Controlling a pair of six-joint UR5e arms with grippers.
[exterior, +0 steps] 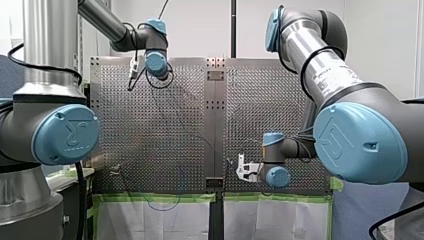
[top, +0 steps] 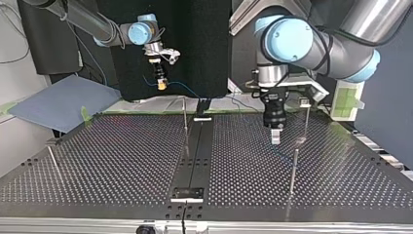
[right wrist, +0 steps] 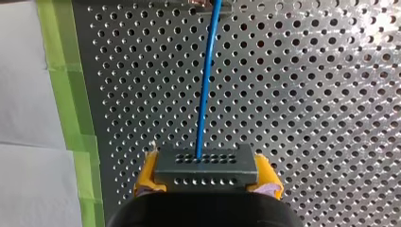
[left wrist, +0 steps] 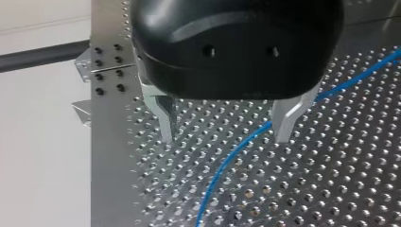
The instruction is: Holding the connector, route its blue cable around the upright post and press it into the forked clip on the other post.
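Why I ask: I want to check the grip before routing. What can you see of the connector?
The connector is a dark grey rectangular block, plastic by its look, with two rows of little holes on the face that shows. It sits crosswise in my right tool, clamped at both ends by yellow pads. The blue cable leaves one hole in the row further from the tool and runs ahead over the perforated table. Nothing else is seen touching it.

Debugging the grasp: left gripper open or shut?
Open. The left gripper has its metal fingers wide apart; the blue cable passes beyond them, ungripped.
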